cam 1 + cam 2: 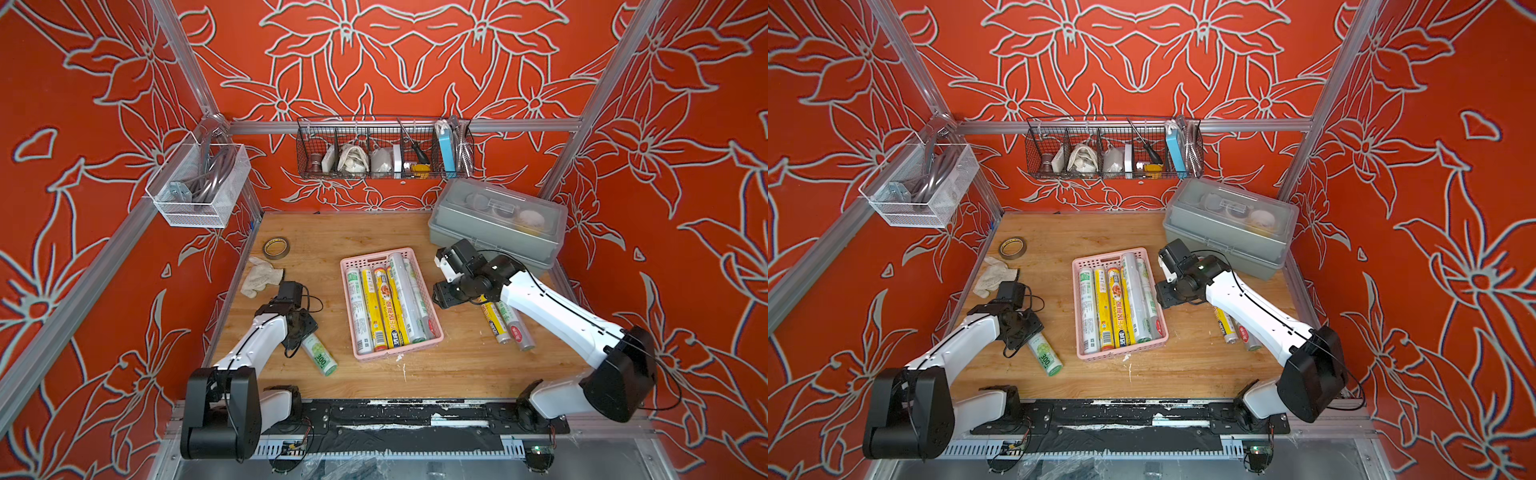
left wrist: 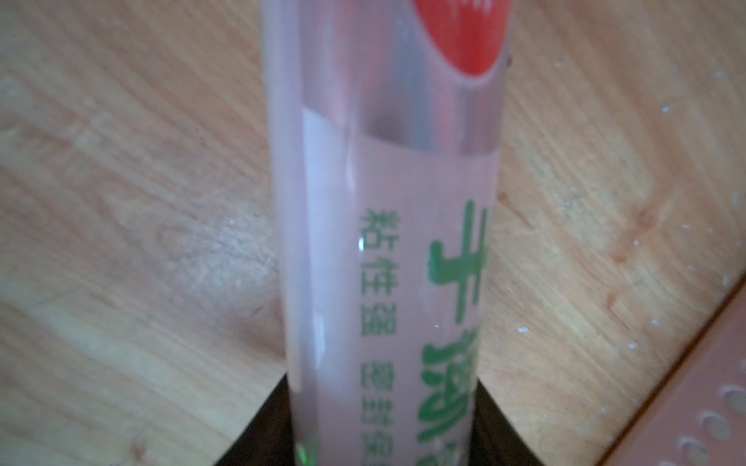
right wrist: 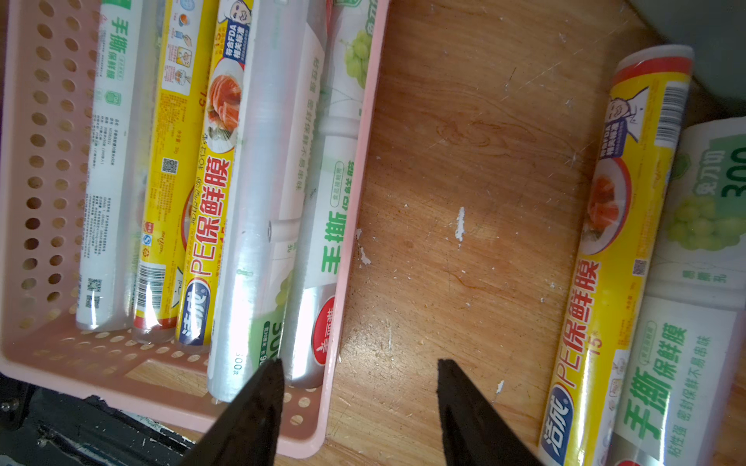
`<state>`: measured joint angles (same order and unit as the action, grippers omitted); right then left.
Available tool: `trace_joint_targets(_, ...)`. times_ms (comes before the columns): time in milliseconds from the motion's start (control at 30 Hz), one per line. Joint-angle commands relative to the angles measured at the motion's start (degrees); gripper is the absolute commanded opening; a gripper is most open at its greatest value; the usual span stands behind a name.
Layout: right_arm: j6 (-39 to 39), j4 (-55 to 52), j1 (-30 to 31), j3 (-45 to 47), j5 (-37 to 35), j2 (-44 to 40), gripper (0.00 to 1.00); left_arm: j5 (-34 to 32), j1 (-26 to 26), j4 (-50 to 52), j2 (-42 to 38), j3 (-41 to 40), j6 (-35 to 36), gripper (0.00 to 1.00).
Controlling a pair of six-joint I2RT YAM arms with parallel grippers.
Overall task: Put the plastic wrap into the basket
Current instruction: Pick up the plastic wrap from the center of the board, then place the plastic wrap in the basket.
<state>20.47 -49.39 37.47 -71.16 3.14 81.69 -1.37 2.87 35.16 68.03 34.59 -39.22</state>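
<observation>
Basket (image 1: 397, 350), pink perforated plastic, shallow and rectangular, stood mid-table holding several long plastic-wrap rolls (image 1: 384, 309), yellow and white-green, laid lengthwise. One white-green grape-printed roll (image 1: 322, 357) lay on the wooden tabletop (image 1: 316, 232) at the basket's 8 o'clock. The left gripper (image 2: 383, 439) straddled it, black fingers (image 2: 266, 439) against both sides, clamping it. A yellow roll (image 1: 494, 324) and a white-green roll (image 1: 519, 328) lay at 4 o'clock. The right gripper (image 3: 359, 365), fingers apart and empty, hung at the basket's 3 o'clock wall.
</observation>
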Motion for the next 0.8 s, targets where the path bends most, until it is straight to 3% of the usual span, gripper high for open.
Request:
trace_joint_targets(0, -0.4, -1.6, -1.1, 1.2, -1.1, -1.9, 0.61, -2.5, -3.6, 4.9, -4.0, 6.0, -0.6, 0.35)
trace_joint_targets(200, -0.1, -1.6, -4.3, 3.0, -1.3, -4.0, 0.61, -9.7, -12.4, 16.2, -4.2, 19.7, -0.9, 0.33)
trace_joint_targets(367, 0.4, -1.9, -7.8, 4.4, -1.3, -5.8, 0.61, -12.5, -20.4, 21.1, 0.7, 31.6, -1.0, 0.33)
trace_joint_targets(567, -0.2, -2.2, -10.5, 6.0, -3.4, -7.3, 0.62, -12.2, -30.6, 21.5, 10.6, 42.9, -1.6, 0.33)
trace_joint_targets(767, -0.3, -2.6, -12.4, 7.3, -5.8, -7.8, 0.62, -10.1, -35.1, 19.2, 19.9, 48.8, -4.5, 0.34)
